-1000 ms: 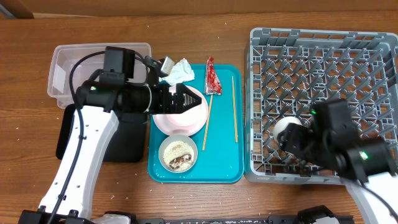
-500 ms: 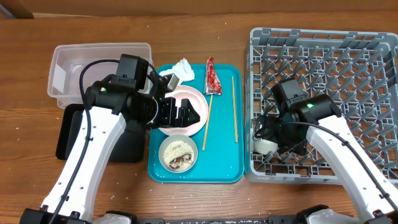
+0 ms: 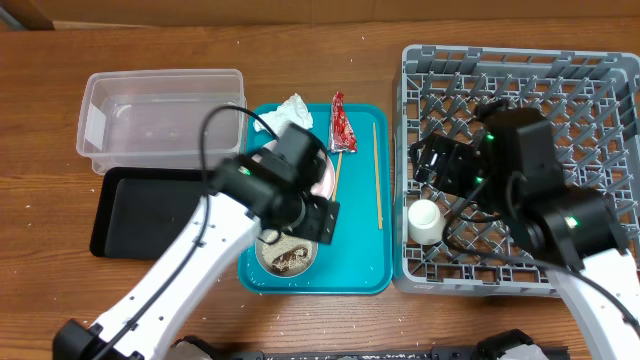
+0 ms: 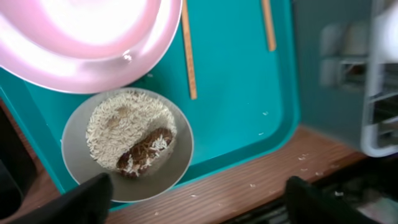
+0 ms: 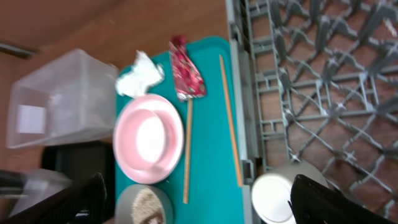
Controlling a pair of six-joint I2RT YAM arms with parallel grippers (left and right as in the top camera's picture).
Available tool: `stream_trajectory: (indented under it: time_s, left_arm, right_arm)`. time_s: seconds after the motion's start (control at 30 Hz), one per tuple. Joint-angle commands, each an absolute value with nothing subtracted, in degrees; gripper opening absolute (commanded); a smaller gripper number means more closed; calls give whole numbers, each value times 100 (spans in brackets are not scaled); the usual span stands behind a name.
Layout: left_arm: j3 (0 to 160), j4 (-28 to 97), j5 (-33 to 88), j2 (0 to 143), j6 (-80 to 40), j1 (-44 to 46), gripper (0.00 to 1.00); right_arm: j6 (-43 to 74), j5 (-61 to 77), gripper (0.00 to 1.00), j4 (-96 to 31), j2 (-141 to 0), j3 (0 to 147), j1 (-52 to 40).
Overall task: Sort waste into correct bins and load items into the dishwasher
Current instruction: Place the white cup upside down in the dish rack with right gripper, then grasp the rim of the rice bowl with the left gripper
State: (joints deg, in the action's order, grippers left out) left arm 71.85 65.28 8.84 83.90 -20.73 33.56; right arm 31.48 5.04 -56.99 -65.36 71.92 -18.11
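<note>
Left arm (image 3: 180,270): reaches in from the near-left table edge, elbow bent inward, wrist turned down over the near end of the teal tray (image 3: 360,250). Left gripper (image 4: 194,200): fingers stand wide apart at both edges of its wrist view, gripping nothing. Directly below it, the bowl (image 4: 127,152) of white rice and brown scraps stands upright in the tray's near-left corner, untouched.

Right arm (image 3: 600,285): rises from the near-right side and folds over the grey rack (image 3: 600,80), wrist aimed toward the tray. Right gripper (image 5: 196,202): fingers likewise wide, empty. The white cup (image 3: 425,220) sits among the pegs at the rack's near-left; which end is up cannot be told.

Beyond the bowl, the pink plate (image 5: 149,137) lies flat on the tray, just beside it. The two wooden sticks (image 5: 230,118) lie lengthwise, one by the plate's right rim, one near the tray's right edge. At the far end lie the crumpled tissue (image 5: 140,74) and the red wrapper (image 5: 186,74), side by side.

Left of the tray: the black tray (image 3: 140,210), with the clear tub (image 3: 160,115) behind it.
</note>
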Motion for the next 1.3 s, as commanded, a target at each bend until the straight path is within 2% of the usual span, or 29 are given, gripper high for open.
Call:
stream_trajectory:
  time_s: [0.0, 0.17, 0.53, 0.7, 0.77, 0.9, 1.03, 1.1, 1.13, 1.27]
  left_arm:
    - [6521, 6224, -115, 8368, -2899, 3804, 76]
    - [5664, 5214, -189, 8527, -3218, 3962, 57]
    - [5531, 4344, -191, 9539, -2910, 4021, 50]
    - [5533, 4274, -215, 9804, -2912, 4016, 31]
    - [5533, 4281, -215, 9797, -2912, 4016, 17]
    - [5572, 4427, -189, 9721, -3000, 4016, 18]
    - [5627, 4495, -193, 9564, -3074, 4016, 43]
    - [5627, 4471, -213, 9546, -3070, 4016, 50]
    - [5625, 4471, -237, 9550, -3070, 4016, 47]
    - [5625, 4464, -368, 9627, -3068, 4027, 26]
  right_arm:
    - [3155, 521, 97, -5603, -6348, 7286, -1833]
    - [3155, 521, 97, -5669, -6381, 7282, -1833]
    - [3155, 523, 97, -5798, -6442, 7282, -1833]
    - [3153, 521, 97, -5843, -6442, 7282, -1833]
    - [3155, 521, 97, -5839, -6442, 7282, -1833]
    - [3155, 523, 97, -5843, -6442, 7282, -1833]
    - [3153, 521, 97, -5861, -6442, 7282, -1833]
    - [3153, 521, 97, -5859, -6442, 7282, -1833]
    - [3155, 523, 97, -5861, -6442, 7282, -1833]
    - [3155, 523, 97, -5863, -6442, 7282, -1833]
